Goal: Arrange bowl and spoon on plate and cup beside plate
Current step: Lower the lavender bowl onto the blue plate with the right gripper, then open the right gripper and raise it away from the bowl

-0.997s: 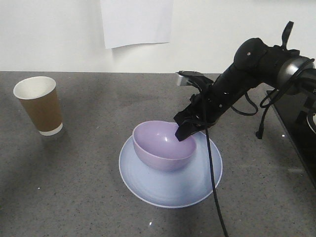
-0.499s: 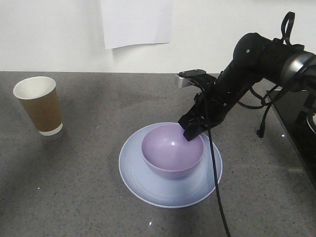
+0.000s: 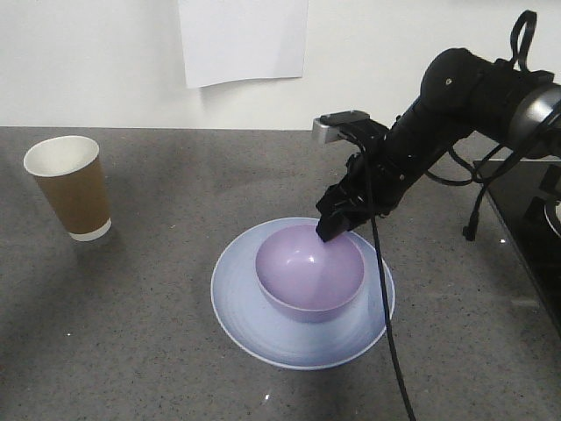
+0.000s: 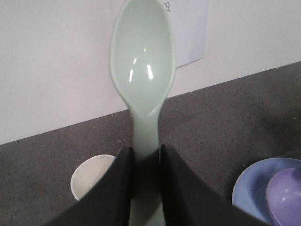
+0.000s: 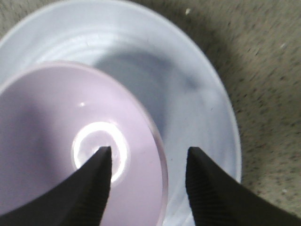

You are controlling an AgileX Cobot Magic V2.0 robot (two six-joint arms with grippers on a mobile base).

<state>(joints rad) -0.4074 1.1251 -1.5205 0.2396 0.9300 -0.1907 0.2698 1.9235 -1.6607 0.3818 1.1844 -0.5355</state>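
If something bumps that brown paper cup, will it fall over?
Probably quite easily. The cup stands upright, taller than it is wide, and narrows toward its base, so a push near the rim would likely tip it. It looks like thin paper and appears empty, so it is likely light and might slide or squash under a firm squeeze.

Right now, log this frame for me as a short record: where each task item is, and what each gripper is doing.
bowl: upright on the plate, roughly centred
plate: flat on the grey counter
cup: upright on the counter, well apart from the plate
spoon: held by its handle, scoop up, not yet on the plate
left gripper: shut on the spoon
right gripper: open, straddling the bowl's rim
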